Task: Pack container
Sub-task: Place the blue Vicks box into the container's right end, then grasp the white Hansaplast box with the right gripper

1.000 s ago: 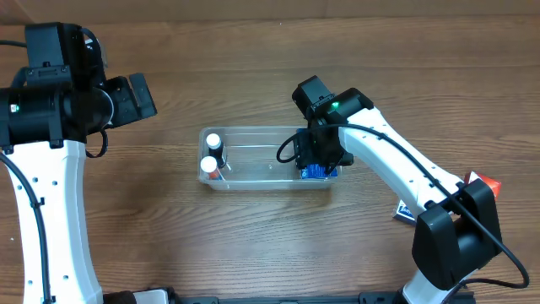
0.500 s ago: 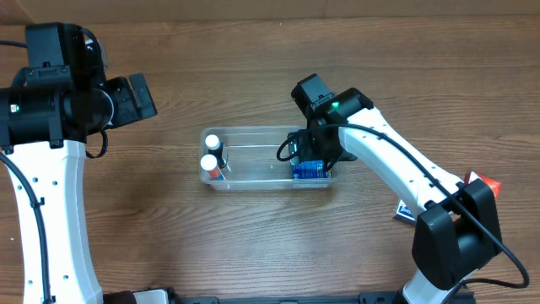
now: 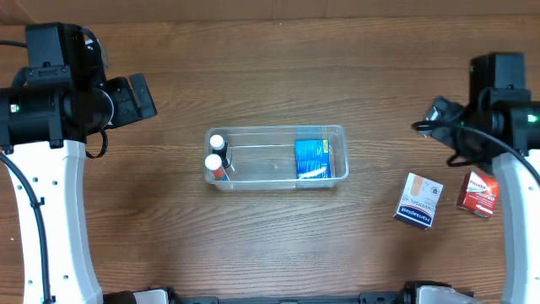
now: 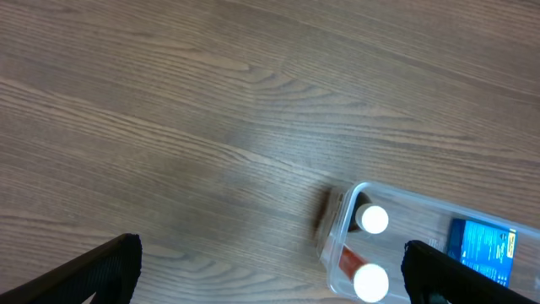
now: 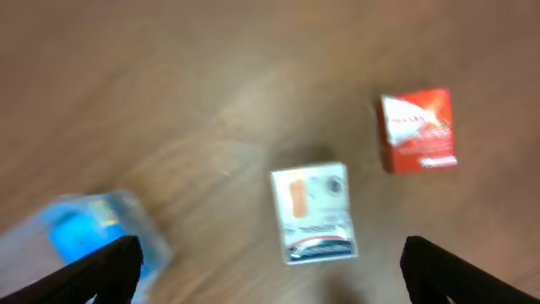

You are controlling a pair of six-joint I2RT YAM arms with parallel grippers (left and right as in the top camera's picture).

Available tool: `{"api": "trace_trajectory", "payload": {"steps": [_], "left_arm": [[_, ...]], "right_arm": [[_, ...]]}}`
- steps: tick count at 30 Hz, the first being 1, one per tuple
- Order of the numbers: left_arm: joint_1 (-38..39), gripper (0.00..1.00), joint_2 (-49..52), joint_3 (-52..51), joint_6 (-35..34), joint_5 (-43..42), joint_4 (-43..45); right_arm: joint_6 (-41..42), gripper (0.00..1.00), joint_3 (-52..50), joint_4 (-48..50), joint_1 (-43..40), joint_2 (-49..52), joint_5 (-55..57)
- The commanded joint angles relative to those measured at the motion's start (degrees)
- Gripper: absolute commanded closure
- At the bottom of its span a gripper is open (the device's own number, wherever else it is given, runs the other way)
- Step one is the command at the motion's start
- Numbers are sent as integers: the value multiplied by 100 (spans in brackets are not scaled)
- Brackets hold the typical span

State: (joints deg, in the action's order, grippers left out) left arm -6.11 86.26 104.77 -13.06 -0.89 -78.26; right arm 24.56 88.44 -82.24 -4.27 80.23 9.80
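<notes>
The clear container [image 3: 277, 129] lies mid-table. Two white-capped bottles [image 3: 215, 152] stand at its left end and a blue box [image 3: 311, 159] lies flat at its right end. My right gripper [image 5: 274, 274] is open and empty, high over the table's right side, well clear of the container. Below it lie a white box [image 5: 314, 211] and a red box [image 5: 419, 129]. My left gripper [image 4: 270, 277] is open and empty, held above the bare wood left of the container [image 4: 405, 221], whose bottle caps [image 4: 372, 219] show between its fingers.
The white box [image 3: 419, 200] and the red box [image 3: 478, 192] lie on the table right of the container, near the right arm's base. Bare wood lies all around the container.
My right gripper opened, left the blue box lying in the container, and pulled back up and to the right. The container shifted slightly right. The left arm has not moved.
</notes>
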Motion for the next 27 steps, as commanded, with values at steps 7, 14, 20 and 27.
{"api": "trace_trajectory", "payload": {"steps": [7,14,20,27], "left_arm": [[-26,0,-28,136,131,-17,9],[-24,0,-28,136,129,-20,7],[-26,0,-28,136,129,-17,7],[-26,0,-28,136,133,-17,7]], "right_arm": [[-470,0,-3480,2105,-560,101,-658],[-514,0,-4013,2806,-560,234,-695],[-669,0,-4044,2955,-560,850,-870],[-658,13,-4044,3014,-560,968,-1014]]}}
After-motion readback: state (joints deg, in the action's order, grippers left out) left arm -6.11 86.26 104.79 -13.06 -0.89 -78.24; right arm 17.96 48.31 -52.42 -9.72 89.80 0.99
